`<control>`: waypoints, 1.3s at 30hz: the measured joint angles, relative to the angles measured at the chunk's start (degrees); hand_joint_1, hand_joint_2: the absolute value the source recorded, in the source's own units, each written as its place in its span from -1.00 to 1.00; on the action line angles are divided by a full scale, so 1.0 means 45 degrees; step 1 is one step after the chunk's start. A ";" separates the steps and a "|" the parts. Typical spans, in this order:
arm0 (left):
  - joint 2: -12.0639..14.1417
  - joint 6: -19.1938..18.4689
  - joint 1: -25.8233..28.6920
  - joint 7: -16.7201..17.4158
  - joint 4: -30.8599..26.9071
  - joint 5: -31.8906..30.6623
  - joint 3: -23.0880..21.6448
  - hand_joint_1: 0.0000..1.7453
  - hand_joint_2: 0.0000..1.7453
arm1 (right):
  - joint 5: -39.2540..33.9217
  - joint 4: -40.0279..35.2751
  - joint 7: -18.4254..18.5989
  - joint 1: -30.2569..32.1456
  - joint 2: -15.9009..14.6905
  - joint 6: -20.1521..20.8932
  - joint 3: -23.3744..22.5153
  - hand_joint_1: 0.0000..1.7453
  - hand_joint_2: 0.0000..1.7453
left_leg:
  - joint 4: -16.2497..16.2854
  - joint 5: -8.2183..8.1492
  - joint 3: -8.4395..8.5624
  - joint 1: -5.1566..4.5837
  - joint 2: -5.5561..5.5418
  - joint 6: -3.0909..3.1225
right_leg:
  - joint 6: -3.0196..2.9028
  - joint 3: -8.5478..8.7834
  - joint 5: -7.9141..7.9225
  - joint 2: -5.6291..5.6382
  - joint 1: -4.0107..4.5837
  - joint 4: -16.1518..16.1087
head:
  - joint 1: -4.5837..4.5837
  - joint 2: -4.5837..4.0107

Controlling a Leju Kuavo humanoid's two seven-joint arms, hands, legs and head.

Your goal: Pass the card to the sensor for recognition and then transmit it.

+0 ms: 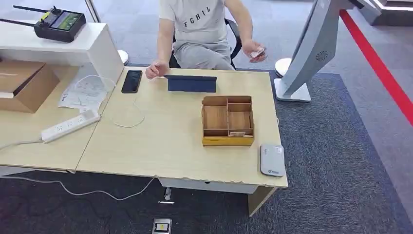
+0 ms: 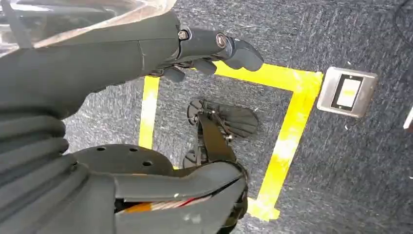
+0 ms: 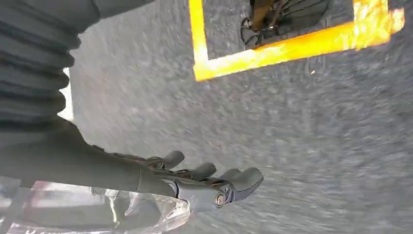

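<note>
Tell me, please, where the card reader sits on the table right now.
In the head view, the grey card reader lies flat at the table's near right corner, just beyond the right end of the wooden organizer box and apart from it.

Light wood desks [image 1: 160, 141], dark grey carpet [image 1: 331, 161], red floor stripe [image 1: 380, 63]

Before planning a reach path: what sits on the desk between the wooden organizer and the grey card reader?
Nothing: in the head view, bare tabletop separates the wooden organizer from the card reader.
</note>
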 joint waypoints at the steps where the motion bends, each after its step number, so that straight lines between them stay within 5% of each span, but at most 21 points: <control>1: 0.0000 -0.0058 0.0007 -0.0024 0.0000 0.0043 0.0000 -1.00 -1.00 | -0.0561 -0.0073 0.0082 0.0001 -0.0092 -0.0066 -0.0043 -1.00 -1.00 | 0.0000 0.0000 0.0000 -0.0006 0.0000 0.0001 | 0.0000 0.0000 0.0000 0.0000 -0.0008 0.0000 | 0.0005 0.0000; 6: 0.0000 0.0263 0.0006 0.0219 0.0000 0.0209 0.0000 -1.00 -1.00 | -0.2846 -0.0452 -0.0944 -0.0012 -0.0875 -0.0067 -0.0058 -1.00 -1.00 | 0.0000 -0.0004 0.0002 -0.0027 -0.0001 0.0008 | 0.0003 0.0003 0.0000 -0.0002 -0.0029 -0.0002 | -0.0024 0.0000; 14: 0.0000 0.0204 0.0048 0.0544 0.0005 0.0107 0.0000 -1.00 -1.00 | -0.5342 -0.1215 -0.3411 -0.0530 -0.2988 0.1759 -0.0058 -1.00 -1.00 | 0.0001 0.0002 0.0002 -0.0062 0.0012 0.0033 | 0.0024 0.0005 0.0014 0.0003 -0.0063 -0.0002 | 0.0000 0.0000; 15: 0.0000 0.0185 0.0042 0.0544 0.0005 0.0092 0.0000 -1.00 -1.00 | -0.5569 -0.1365 -0.3541 -0.0689 -0.3084 0.2016 -0.0058 -1.00 1.00 | 0.0001 0.0003 0.0004 -0.0085 0.0013 0.0035 | 0.0027 -0.0005 0.0016 0.0004 -0.0087 0.0000 | 0.0004 0.0000; 21: 0.0000 0.0049 0.0031 0.0734 0.0015 -0.0112 0.0000 -1.00 -1.00 | -0.6319 -0.2114 -0.4294 -0.2098 -0.4124 0.2731 0.0501 -1.00 1.00 | 0.0000 0.0013 0.0011 -0.0081 0.0022 0.0048 | 0.0034 0.0006 0.0023 0.0009 -0.0082 0.0004 | -0.0015 0.0000; 23: 0.0000 0.0102 -0.0031 0.0772 0.0015 -0.0122 -0.0005 -1.00 -1.00 | -0.8621 -0.3199 -0.2940 -0.2179 -0.4143 0.2826 0.1494 -1.00 1.00 | 0.0008 0.0017 0.0046 -0.0094 0.0006 0.0056 | 0.0042 -0.0003 0.0016 0.0005 -0.0091 -0.0012 | 0.0005 0.0000; 25: 0.0005 0.0180 -0.0037 0.0772 0.0010 -0.0122 -0.0005 -1.00 -1.00 | -1.2974 -0.5073 -0.0513 -0.1667 -0.4297 0.1466 0.3572 -1.00 1.00 | 0.0007 0.0026 0.0034 -0.0132 -0.0064 0.0092 | 0.0086 0.0022 -0.0010 -0.0046 -0.0134 -0.0006 | -0.0015 0.0000; 27: 0.0044 0.0219 -0.0011 0.0792 0.0015 -0.0102 -0.0005 -1.00 -1.00 | -1.6157 -0.6496 0.0408 -0.1177 -0.4678 -0.0211 0.5550 -1.00 1.00 | -0.0004 0.0021 -0.0007 -0.0146 -0.0001 0.0097 | 0.0090 0.0018 0.0011 0.0008 -0.0147 0.0018 | -0.0020 0.0000; 29: 0.0068 0.0219 -0.0051 0.0758 0.0015 -0.0097 -0.0015 -1.00 -1.00 | -1.7895 -0.7730 0.0301 -0.0751 -0.4985 -0.1436 0.7427 -1.00 1.00 | -0.0010 -0.0008 -0.0006 -0.0147 0.0061 0.0094 | 0.0092 0.0003 0.0018 0.0086 -0.0148 0.0031 | -0.0010 0.0000; 33: 0.0117 0.0156 -0.0197 0.0617 0.0010 -0.0165 -0.0049 -1.00 -1.00 | -1.7915 -1.0863 0.0602 -0.0538 -0.5527 -0.3085 1.1787 -1.00 1.00 | -0.0022 -0.0019 -0.0086 -0.0179 0.0081 0.0101 | 0.0101 0.0007 0.0017 0.0123 -0.0180 0.0039 | -0.0020 0.0000; 39: 0.0179 0.0025 -0.0181 0.0729 0.0010 -0.0326 -0.0277 -1.00 -1.00 | -1.5464 -1.4318 0.1364 -0.1523 -0.5804 -0.3551 1.6978 -1.00 1.00 | -0.0019 0.0076 -0.0157 -0.0165 -0.0028 0.0134 | 0.0118 -0.0025 0.0038 -0.0012 -0.0169 0.0038 | -0.0020 0.0000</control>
